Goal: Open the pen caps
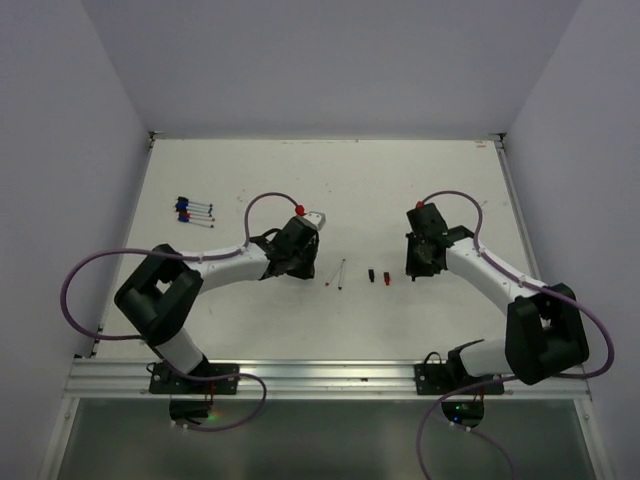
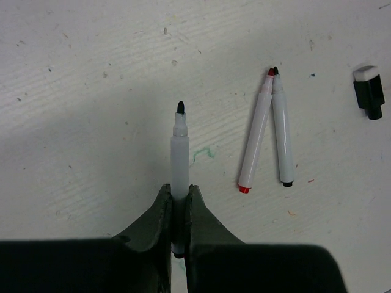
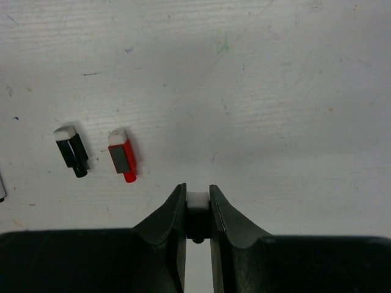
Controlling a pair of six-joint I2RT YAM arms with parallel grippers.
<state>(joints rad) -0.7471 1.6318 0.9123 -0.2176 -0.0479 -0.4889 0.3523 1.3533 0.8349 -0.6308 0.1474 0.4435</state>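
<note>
My left gripper is shut on a white pen whose bare black tip points away from it; in the top view this gripper sits left of centre. Two uncapped pens lie side by side on the table, one red-tipped and one black-tipped; they also show in the top view. My right gripper is shut on a black cap with a white end; it shows right of centre in the top view. A loose black cap and a red cap lie to its left.
Several capped pens lie in a group at the table's far left. The loose black cap also shows at the right edge of the left wrist view. Purple cables loop over both arms. The table's raised rim runs along the front.
</note>
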